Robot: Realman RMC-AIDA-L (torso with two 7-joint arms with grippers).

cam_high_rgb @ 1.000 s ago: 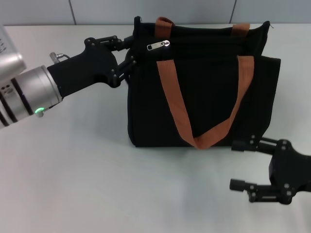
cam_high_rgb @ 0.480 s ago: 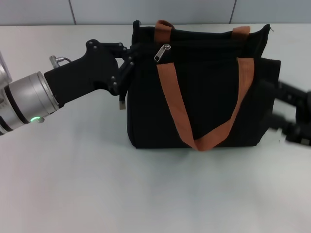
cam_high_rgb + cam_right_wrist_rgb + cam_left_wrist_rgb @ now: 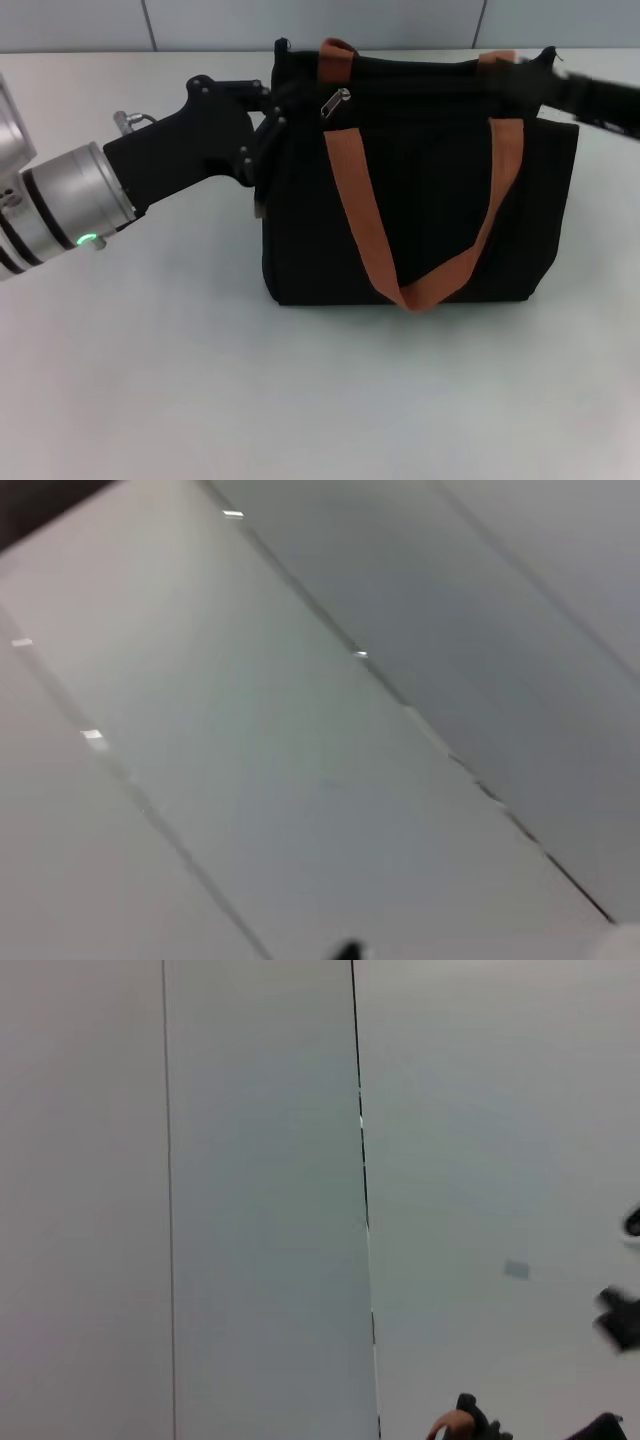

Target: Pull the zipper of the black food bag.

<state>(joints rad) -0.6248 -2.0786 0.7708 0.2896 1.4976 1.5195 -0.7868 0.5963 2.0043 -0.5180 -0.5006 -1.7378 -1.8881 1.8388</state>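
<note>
The black food bag (image 3: 430, 200) stands upright mid-table in the head view, its brown-orange strap handles hanging down the front. The silver zipper (image 3: 335, 103) dangles near the top edge, towards the bag's left end. My left gripper (image 3: 272, 115) is at the bag's upper left corner, its fingers closed onto the fabric edge there. My right gripper (image 3: 565, 92) is a dark blur at the bag's upper right corner, far from the zipper. Neither wrist view shows the zipper.
The bag rests on a pale table (image 3: 300, 400). A small metal tag (image 3: 258, 210) hangs at the bag's left side below my left gripper. Grey wall panels (image 3: 300, 20) run along the back edge.
My right gripper has swung from the table's front right up to the bag's upper right corner. The zipper tab has dropped from lying flat to dangling. My left gripper has shifted slightly right.
</note>
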